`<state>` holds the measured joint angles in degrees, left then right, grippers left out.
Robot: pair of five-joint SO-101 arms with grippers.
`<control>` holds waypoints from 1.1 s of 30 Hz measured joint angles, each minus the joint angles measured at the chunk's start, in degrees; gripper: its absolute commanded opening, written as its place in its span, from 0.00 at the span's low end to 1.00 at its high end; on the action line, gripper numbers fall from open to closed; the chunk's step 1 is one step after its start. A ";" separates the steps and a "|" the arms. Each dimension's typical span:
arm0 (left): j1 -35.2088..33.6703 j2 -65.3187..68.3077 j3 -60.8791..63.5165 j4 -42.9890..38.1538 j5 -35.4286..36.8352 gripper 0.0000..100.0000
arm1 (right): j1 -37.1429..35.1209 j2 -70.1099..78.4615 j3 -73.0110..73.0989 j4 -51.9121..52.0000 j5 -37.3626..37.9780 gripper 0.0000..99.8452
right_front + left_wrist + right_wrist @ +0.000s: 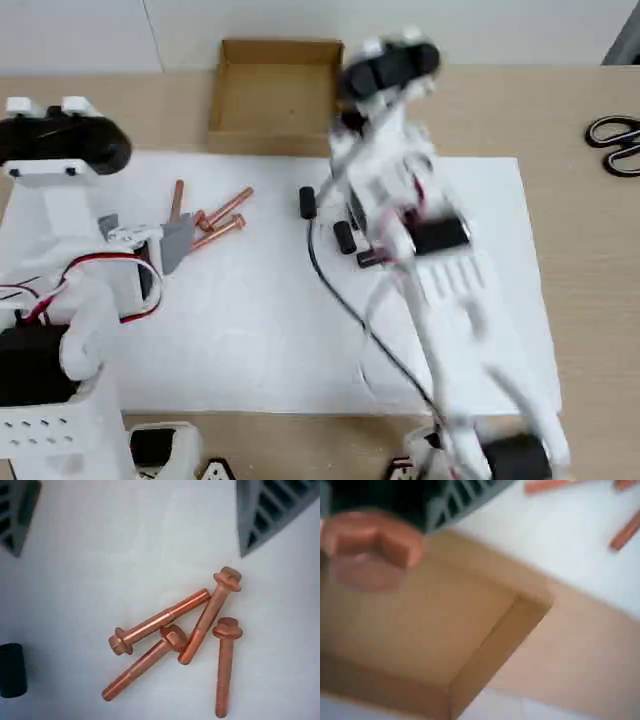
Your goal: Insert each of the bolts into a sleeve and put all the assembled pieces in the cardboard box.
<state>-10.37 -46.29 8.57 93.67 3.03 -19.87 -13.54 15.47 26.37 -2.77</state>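
From the high view, you have the cardboard box point(275, 95) at the far edge of the desk point(590, 260), open side up. Your right arm point(440, 290) stretches from the near edge to the box's right wall. The bolts point(215, 215) lie in a cluster on the white sheet point(250, 330), toward the left edge, and your left fingers point(170, 240) hang just beside them. Black sleeves point(344, 237) lie near the sheet's middle, partly under the right arm. Scissors point(615, 145) sit by the right edge.

In your left wrist view, the left fingers point(265, 515) are spread wide and hold nothing. Four bolts point(202, 625) lie on the sheet beneath, three of them crossed and touching, with one sleeve point(11, 670) apart from them.

In your right wrist view, the right fingers point(465, 497) are closed on a held bolt point(372, 542). Its copper head hangs over the cardboard box point(485, 650). Blur hides whether a sleeve is on it.
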 measured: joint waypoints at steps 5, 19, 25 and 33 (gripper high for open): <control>-4.40 0.00 0.00 2.90 0.00 0.26 | 0.00 21.80 -15.12 -10.81 0.00 0.00; -7.38 0.00 0.00 5.71 0.00 0.26 | 0.00 66.81 -54.42 -18.20 0.00 0.01; -7.38 0.00 0.00 5.71 0.00 0.26 | 0.00 73.85 -59.78 -18.02 0.00 0.19; -7.38 0.00 0.00 5.71 0.00 0.26 | 0.00 74.46 -61.27 -15.03 0.00 0.25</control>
<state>-17.76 -46.29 8.57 99.38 3.03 -19.87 60.92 -45.80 11.34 -2.77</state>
